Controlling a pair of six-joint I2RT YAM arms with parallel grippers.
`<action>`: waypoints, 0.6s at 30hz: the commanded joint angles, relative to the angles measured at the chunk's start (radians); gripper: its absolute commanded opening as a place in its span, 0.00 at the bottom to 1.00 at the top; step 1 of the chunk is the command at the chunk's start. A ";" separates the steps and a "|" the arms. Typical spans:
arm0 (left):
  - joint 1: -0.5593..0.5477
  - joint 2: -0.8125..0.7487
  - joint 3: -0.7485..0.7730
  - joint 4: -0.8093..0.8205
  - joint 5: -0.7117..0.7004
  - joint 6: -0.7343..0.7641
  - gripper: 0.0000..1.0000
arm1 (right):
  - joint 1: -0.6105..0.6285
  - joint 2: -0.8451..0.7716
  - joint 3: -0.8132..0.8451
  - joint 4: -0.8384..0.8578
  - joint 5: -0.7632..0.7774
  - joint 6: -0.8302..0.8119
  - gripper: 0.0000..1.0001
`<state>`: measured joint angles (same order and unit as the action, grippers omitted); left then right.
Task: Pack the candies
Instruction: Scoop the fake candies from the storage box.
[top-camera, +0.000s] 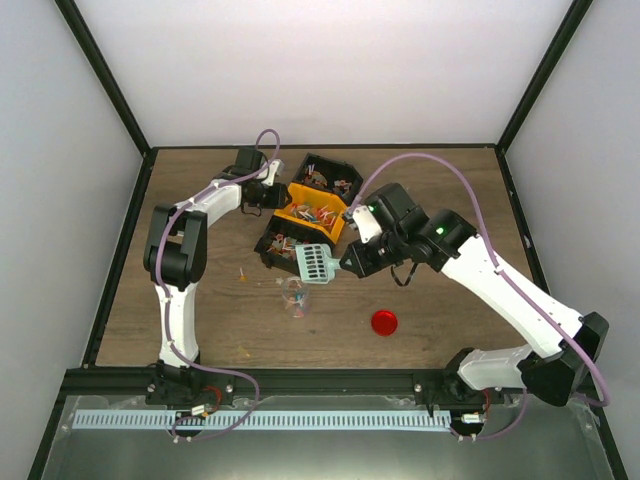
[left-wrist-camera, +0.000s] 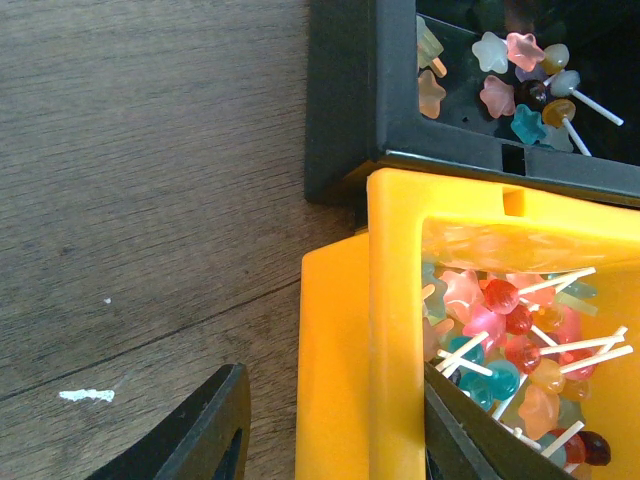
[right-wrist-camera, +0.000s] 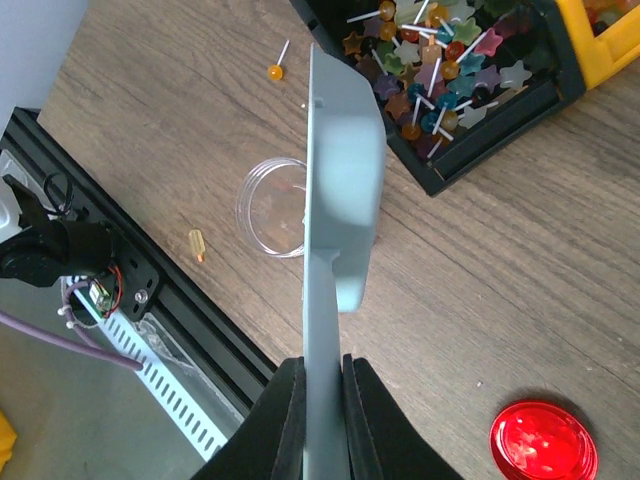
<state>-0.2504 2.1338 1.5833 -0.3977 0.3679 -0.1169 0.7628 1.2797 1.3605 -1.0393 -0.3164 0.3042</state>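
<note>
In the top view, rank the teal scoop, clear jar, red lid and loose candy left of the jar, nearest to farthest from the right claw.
1. teal scoop: held in the right claw, just to its left.
2. clear jar, lower left, and red lid, lower right: too close to call.
3. loose candy: farthest out, left of the jar.

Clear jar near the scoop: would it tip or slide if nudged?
Probably light: the clear jar looks thin-walled and holds little, so a nudge would likely slide it across the smooth wooden table. It stands lidless, so a knock high up might tip it and spill.
</note>
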 joint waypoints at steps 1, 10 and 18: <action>0.006 -0.015 0.001 0.009 0.001 0.005 0.43 | 0.010 -0.012 0.048 0.005 0.037 0.015 0.01; 0.007 -0.026 -0.006 0.007 0.008 0.004 0.44 | -0.066 -0.054 0.054 0.131 -0.036 0.060 0.01; 0.007 -0.101 -0.016 0.000 0.008 0.005 0.59 | -0.216 0.007 0.042 0.300 -0.157 0.130 0.01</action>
<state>-0.2489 2.1094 1.5799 -0.4000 0.3679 -0.1184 0.5934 1.2415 1.3666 -0.8482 -0.4099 0.3847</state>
